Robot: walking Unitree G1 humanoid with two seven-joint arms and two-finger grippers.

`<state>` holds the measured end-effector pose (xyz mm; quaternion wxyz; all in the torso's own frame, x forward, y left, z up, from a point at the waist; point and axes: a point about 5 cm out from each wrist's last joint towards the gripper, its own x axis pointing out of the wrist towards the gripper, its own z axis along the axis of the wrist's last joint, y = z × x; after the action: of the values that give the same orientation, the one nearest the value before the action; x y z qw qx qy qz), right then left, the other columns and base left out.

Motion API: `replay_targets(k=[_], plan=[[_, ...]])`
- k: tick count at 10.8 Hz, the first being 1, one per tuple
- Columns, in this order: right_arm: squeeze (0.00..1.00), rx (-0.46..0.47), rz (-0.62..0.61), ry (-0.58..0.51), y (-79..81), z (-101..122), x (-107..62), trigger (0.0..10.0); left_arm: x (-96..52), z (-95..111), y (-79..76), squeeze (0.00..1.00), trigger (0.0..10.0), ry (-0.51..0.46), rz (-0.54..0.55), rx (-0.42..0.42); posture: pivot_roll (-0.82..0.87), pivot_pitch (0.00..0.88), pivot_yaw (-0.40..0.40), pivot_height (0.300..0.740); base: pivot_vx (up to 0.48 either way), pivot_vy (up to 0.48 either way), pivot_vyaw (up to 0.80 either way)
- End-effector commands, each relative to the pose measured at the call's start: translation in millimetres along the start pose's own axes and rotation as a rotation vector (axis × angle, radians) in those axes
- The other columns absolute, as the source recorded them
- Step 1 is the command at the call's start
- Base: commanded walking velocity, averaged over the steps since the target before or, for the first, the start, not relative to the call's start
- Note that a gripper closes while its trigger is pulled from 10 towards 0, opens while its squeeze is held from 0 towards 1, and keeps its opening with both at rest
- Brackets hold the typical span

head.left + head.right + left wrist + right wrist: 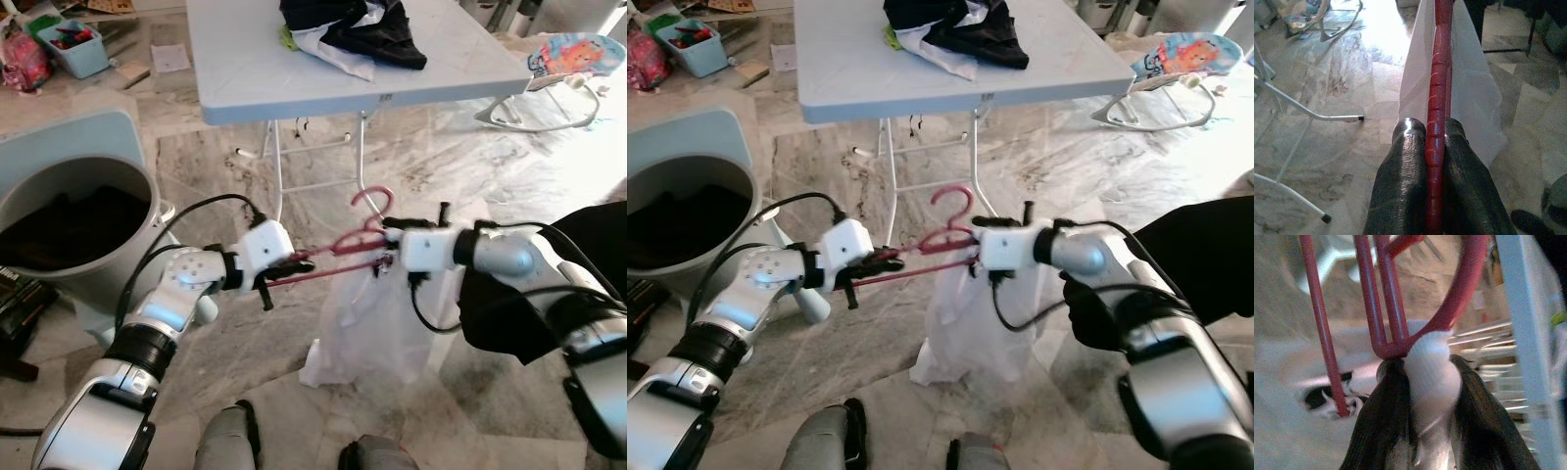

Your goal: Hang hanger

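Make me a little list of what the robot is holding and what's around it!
left claw: shut on the hanger's bar
right claw: shut on the white cloth, right by the hanger
hanger: dark red, held between both claws, hook up
white cloth: hangs from the hanger toward the floor
table: behind, pale blue top
clothes pile: on the table
bin: grey, on the robot's left, dark inside

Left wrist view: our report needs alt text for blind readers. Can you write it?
Two black fingers of the left gripper are shut on a red hanger running straight away from the camera. A white garment hangs from it over a marble floor.
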<state>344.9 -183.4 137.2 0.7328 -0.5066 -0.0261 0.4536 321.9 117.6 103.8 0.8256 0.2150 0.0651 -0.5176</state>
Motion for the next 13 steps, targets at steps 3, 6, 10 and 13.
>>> replay_targets(k=[3, 6, 10, 13], plan=[[1.0, 0.11, -0.007, 0.004, -21.5, 1, -1.1, 10.0, 1.0, 12, 1.9, 0.0, 0.0, -0.097, 0.096, -0.032, -0.07, 0.096, -0.059, 0.74, 0.0, 0.0, 0.0], [1.0, 0.204, -0.26, 0.003, -35.2, -2, -5.4, 10.0, 0.7, 18, 5.6, 0.0, 0.0, -0.126, 0.165, -0.031, -0.07, 0.099, -0.062, 0.74, 0.0, 0.0, 0.0], [1.0, 0.369, -0.581, 0.038, -29.9, -16, -14.6, 10.0, 2.5, 29, 12.3, 0.0, 0.0, -0.17, 0.207, -0.044, -0.07, 0.1, -0.049, 0.74, 0.0, 0.0, 0.0], [0.61, 0.362, -0.706, 0.195, -16.1, -32, -19.4, 10.0, -1.0, 33, 15.7, 0.0, 0.0, -0.177, 0.226, -0.025, -0.06, 0.103, -0.049, 0.74, 0.0, 0.0, 0.0]])
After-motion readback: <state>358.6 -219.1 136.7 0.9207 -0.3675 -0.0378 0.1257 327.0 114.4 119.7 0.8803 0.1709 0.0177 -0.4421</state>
